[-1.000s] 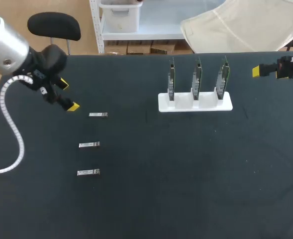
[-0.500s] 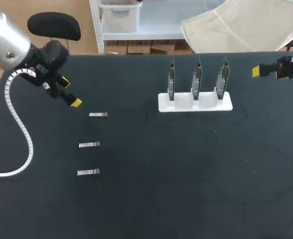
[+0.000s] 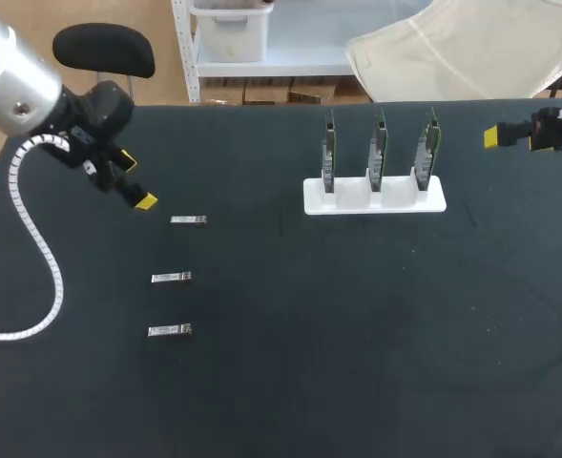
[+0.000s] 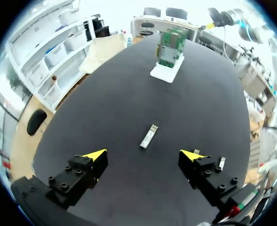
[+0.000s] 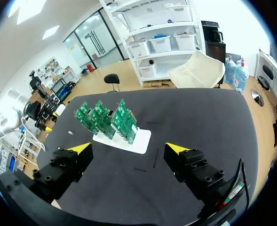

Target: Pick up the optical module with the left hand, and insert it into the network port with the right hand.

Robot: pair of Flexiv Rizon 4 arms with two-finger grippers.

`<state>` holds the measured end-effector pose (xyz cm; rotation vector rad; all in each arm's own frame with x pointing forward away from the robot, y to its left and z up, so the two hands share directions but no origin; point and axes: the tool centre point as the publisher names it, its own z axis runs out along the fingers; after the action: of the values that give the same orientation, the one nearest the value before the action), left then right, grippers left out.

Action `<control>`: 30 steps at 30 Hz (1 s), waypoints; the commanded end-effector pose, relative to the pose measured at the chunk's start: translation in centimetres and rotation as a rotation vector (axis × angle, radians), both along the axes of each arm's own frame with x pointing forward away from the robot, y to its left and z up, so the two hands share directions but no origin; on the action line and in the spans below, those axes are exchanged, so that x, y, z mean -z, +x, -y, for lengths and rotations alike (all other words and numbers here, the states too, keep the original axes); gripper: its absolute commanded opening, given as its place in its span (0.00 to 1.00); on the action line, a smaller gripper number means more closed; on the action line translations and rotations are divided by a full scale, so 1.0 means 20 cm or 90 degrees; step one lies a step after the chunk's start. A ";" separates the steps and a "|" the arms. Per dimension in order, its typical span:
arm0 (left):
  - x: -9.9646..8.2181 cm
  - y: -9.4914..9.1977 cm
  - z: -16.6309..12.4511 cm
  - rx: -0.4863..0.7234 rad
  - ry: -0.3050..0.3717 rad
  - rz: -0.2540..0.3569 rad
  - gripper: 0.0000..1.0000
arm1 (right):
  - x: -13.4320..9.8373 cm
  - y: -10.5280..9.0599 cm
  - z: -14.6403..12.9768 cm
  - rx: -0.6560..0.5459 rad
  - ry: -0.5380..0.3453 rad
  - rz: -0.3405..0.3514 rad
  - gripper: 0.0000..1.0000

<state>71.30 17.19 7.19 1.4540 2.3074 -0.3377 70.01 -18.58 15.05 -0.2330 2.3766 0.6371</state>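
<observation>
While left tool (image 3: 134,181) hangs open and empty at upper left of frame, nearest optical module (image 3: 188,220) lies near it on surface (image 3: 357,334). Go down slow, line up, pinch both long sides gently.

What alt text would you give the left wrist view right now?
A small metal module lies untouched on the black table, just ahead of the open left hand and in line with the gap between its yellow fingertips. A second module lies off to the hand's side. Farther ahead, a white stand holds upright green circuit boards.
</observation>
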 end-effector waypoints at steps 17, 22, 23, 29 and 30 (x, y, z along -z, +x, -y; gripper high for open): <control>0.18 0.06 0.16 0.206 0.121 -0.056 1.00 | 0.00 0.00 0.00 0.003 -0.002 0.000 1.00; 0.21 0.01 0.18 0.220 0.135 -0.049 1.00 | 0.00 0.00 0.00 0.003 -0.002 0.000 1.00; 0.22 -0.01 0.18 0.219 0.127 -0.051 1.00 | 0.00 0.00 0.00 0.003 -0.002 0.000 1.00; 0.26 -0.07 0.17 0.193 0.139 -0.023 1.00 | 0.00 0.00 0.00 0.003 -0.002 0.000 1.00; 0.27 -0.07 0.17 0.191 0.144 -0.010 1.00 | 0.00 0.00 0.00 0.003 -0.002 0.000 1.00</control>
<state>71.33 13.76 2.17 1.9515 2.2266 -0.2309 70.00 -18.58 15.05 -0.2331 2.3765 0.6373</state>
